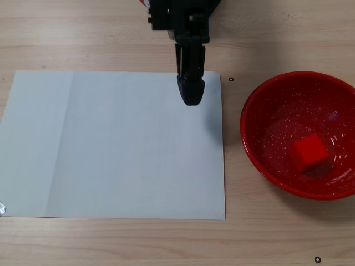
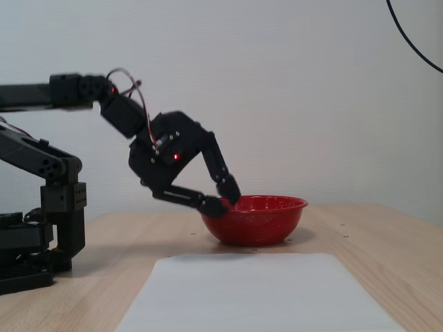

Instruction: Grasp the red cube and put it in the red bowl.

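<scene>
The red cube [image 1: 310, 153] is sitting inside the red bowl [image 1: 256, 148] on my worktop [image 1: 111, 33]; my pincer [image 1: 191, 95] is hanging shut and empty over the white paper [image 1: 111, 144], beside the bowl

- Matte black arm [image 2: 124, 114] of blocky segments with visible screws.
- Red and white cables [image 2: 131, 86] loop behind the gripper [image 2: 225, 195].
- A small red light [image 2: 176, 156] glows behind the fingers.
</scene>
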`<state>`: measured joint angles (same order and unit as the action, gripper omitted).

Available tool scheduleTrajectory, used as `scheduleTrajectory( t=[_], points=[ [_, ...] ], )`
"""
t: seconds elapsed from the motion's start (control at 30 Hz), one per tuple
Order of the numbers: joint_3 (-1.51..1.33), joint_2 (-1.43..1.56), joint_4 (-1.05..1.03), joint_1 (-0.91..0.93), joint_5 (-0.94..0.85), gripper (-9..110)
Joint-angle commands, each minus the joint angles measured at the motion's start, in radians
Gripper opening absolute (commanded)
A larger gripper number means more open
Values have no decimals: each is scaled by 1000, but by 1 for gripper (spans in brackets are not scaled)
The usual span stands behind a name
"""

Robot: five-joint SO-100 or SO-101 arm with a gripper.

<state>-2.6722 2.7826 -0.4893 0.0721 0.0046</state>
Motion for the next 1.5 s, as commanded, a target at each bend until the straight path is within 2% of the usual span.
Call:
scheduleTrajectory(
  t=[0.0, 0.33, 0.5, 0.73, 1.1, 1.27, 1.47],
  points=[
    [3, 91, 91, 9, 23, 0],
    [-321, 261, 422, 48, 26, 0],
    [-430, 334, 443, 48, 38, 0],
    [-430, 402, 239, 51, -20, 0],
    [-431, 495, -189, 18, -100, 0],
    [-431, 495, -327, 8, -120, 0],
    [-433, 495, -382, 8, -138, 0]
  ],
)
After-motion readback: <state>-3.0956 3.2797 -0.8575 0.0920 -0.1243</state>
